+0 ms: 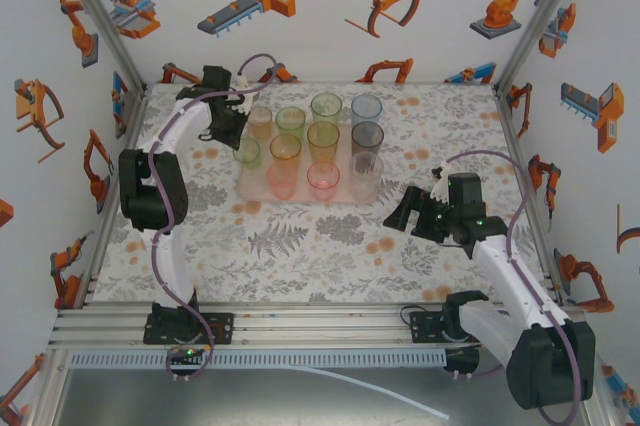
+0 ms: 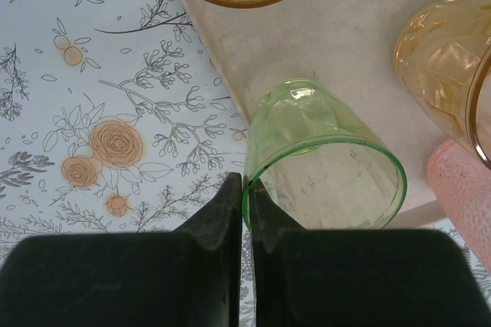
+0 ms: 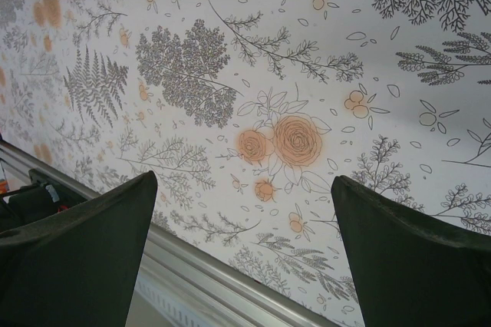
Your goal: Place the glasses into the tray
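Left end effector (image 2: 245,183) pinches green glass (image 2: 330,158) rim, mouth up, axis roughly vertical, at tray (image 2: 353,35) left edge. Right end effector (image 3: 244,189) spread above worktop (image 3: 230,74).

Around the left gripper (image 2: 244,189), pinched on the rim of a translucent green plastic tumbler (image 2: 322,158): crowded ahead and rightward by an amber ribbed plastic tumbler (image 2: 441,58) on the flat pale pink tray (image 2: 345,51); open floral-patterned tabletop (image 2: 92,112) leftward. Below the right gripper (image 3: 244,181), fingers parted wide: bare tabletop, passable; tray corner well ahead, leftward.
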Available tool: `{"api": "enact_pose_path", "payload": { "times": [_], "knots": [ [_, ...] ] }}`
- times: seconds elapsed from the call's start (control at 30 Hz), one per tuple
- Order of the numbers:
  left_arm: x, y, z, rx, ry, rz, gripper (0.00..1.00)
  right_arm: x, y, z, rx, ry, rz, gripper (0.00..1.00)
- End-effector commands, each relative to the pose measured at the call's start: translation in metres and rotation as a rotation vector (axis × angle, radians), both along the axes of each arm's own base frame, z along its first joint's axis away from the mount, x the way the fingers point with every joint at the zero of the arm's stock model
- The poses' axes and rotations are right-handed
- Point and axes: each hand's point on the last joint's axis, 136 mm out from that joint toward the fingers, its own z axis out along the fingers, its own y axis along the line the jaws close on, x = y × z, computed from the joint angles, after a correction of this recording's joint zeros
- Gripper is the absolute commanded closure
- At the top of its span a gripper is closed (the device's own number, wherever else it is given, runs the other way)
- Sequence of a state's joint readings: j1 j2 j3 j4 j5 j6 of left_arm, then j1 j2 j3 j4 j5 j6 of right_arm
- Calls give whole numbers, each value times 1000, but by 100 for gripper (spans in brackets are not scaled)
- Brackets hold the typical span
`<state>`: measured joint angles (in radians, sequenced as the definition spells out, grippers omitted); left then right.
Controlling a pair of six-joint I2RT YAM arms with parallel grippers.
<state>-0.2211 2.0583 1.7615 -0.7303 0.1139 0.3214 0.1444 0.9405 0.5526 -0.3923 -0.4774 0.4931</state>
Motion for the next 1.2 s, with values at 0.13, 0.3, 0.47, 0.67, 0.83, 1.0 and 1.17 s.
{"api": "enact_pose_path", "payload": {
  "times": [0.13,0.3,0.47,0.67,0.83,1.0,1.17],
  "knots": [
    [2,-4,6,-25,14,-4,94,6,-2,9,-19,-28,1,15],
    [-1,-9,2,-30,39,-13,94,6,-2,7,-19,-24,2,15],
    [-3,-10,-1,-23,50,-20,93,4,-3,6,-24,-24,1,15],
    [-4,-13,1,-26,53,-28,91,4,-3,4,-24,-22,0,15],
    [-2,-13,1,-20,50,-26,90,3,-3,4,-22,-21,-1,15],
    [0,-14,0,-19,50,-23,89,2,-3,3,-24,-20,-1,15],
    [0,-15,-4,-10,58,-32,89,1,-4,2,-26,-17,-3,15]
  ]
}}
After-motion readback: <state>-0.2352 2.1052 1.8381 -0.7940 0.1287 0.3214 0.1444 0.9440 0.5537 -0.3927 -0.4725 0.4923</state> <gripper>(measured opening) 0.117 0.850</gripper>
